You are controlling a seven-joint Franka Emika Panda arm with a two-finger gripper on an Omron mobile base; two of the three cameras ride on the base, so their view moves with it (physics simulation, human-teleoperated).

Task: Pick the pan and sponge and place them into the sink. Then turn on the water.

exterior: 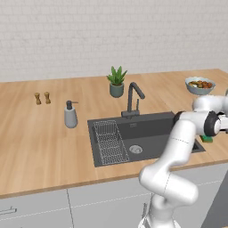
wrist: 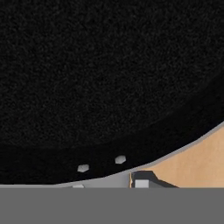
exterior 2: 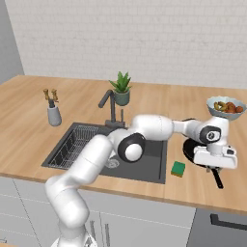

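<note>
The black pan (exterior 2: 190, 144) lies on the counter right of the sink (exterior 2: 154, 174), its handle (exterior 2: 218, 179) pointing toward the front edge. My gripper (exterior 2: 212, 166) is pressed low over the pan where handle meets rim, with its jaws drawn in on it. In the hand view the pan (wrist: 109, 74) sits very close, two rivets on its rim, and my gripper (wrist: 111, 181) is at that rim. The green sponge (exterior 2: 178, 168) rests on the counter between sink and pan, apart from both. The sponge (exterior: 206, 139) also peeks out beside my arm. The dark faucet (exterior: 132, 95) shows no water.
A grey bowl of food (exterior 2: 226, 108) stands behind the pan. A wire rack (exterior: 109, 142) lies in the left half of the basin. A potted plant (exterior: 116, 82), a soap dispenser (exterior: 70, 115) and two small shakers (exterior: 42, 98) stand further back and left.
</note>
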